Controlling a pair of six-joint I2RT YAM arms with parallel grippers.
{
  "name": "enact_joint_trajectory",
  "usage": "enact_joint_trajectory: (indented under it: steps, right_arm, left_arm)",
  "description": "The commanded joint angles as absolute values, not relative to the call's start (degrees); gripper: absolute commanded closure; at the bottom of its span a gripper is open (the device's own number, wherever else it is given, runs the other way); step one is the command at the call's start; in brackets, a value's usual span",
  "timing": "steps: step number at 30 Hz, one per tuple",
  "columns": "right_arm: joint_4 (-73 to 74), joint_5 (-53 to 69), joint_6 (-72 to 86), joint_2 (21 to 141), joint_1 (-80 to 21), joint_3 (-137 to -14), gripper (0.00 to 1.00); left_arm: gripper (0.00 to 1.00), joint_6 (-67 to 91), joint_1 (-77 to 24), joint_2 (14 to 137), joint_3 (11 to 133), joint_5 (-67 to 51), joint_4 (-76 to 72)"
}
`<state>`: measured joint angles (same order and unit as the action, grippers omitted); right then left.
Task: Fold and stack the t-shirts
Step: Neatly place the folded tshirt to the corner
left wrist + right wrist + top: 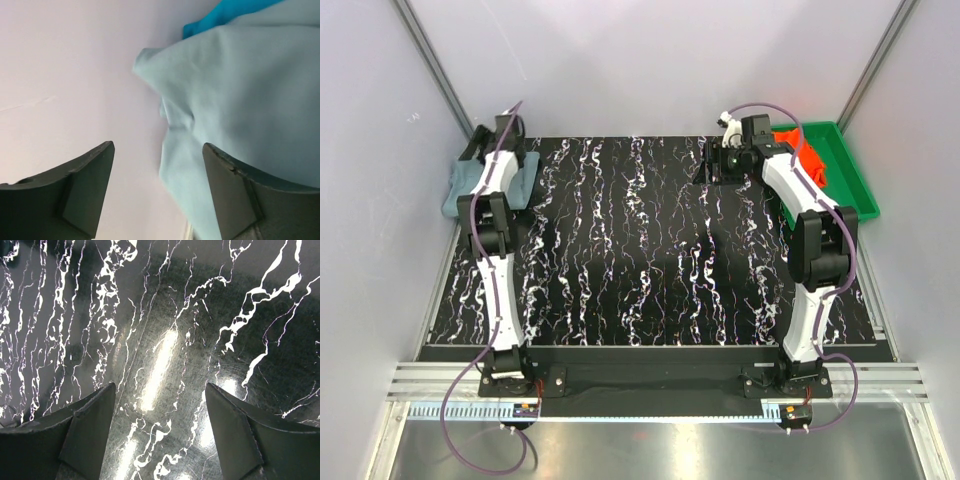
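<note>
Top external view first: I see the folded dusty grey-blue cloth t-shirt [463,192] lying at the far left corner of the black, white-veined marble-pattern table [640,250], close to the pale left wall [380,150], with my left arm reaching over it. On the left wrist view that same shirt [250,90] fills the right side as soft, rumpled folds, and a strip of bright teal-blue cloth t-shirt [227,14] peeks out at its top edge, touching it. I cannot tell from this angle which of the two lies on top.

The left gripper [157,146] has its two dark fingers spread wide. The gap between them shows plain wall and the edge of the grey-blue cloth, and nothing is pinched. The cloth runs behind the right-hand finger [235,190]; I cannot tell whether it touches.

Across the table, the crumpled orange-red cloth t-shirt [813,160] sits inside the green plastic rectangular tray [855,190] at the far right corner, partly hidden by my right arm.

The right gripper [160,386] hangs over bare glossy tabletop just left of the tray, its fingers wide apart and holding nothing.
</note>
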<state>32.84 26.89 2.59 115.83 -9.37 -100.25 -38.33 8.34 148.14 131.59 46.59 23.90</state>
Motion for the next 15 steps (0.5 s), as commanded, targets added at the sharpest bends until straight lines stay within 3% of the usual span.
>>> enact_joint_trajectory:
  steps: [1,5,6,8,9,12,15]
  right_arm:
    - [31.9,26.46,1.76,110.66,-9.14,-103.44,0.2]
    - [31.47,22.87,2.11,108.9,-9.14,-106.26,0.17]
    - [30.59,19.55,2.2,108.46,-9.14,-106.26,0.16]
    - [30.06,15.23,3.07,107.41,-9.14,-106.17,0.05]
    - [29.54,9.64,3.51,107.23,-9.14,-105.91,0.02]
    - [27.96,-3.88,8.76,106.61,-9.14,-104.51,0.0]
    - [27.16,-12.01,10.98,106.44,-9.14,-101.79,0.0]
  left_arm:
    - [0.18,-33.67,2.91,133.01,125.79,43.25,23.37]
    - [0.12,-26.21,0.27,125.0,122.87,38.43,31.62]
    - [0.07,-21.14,0.26,123.33,122.7,32.75,35.99]
    - [0.02,-15.93,0.26,118.4,122.08,24.65,40.32]
    - [0.01,-10.6,-0.87,116.74,121.47,15.47,43.21]
    - [0.01,-5.03,-2.19,109.88,114.2,2.85,44.04]
    - [0.01,-2.47,-4.65,104.6,103.39,-2.08,41.85]
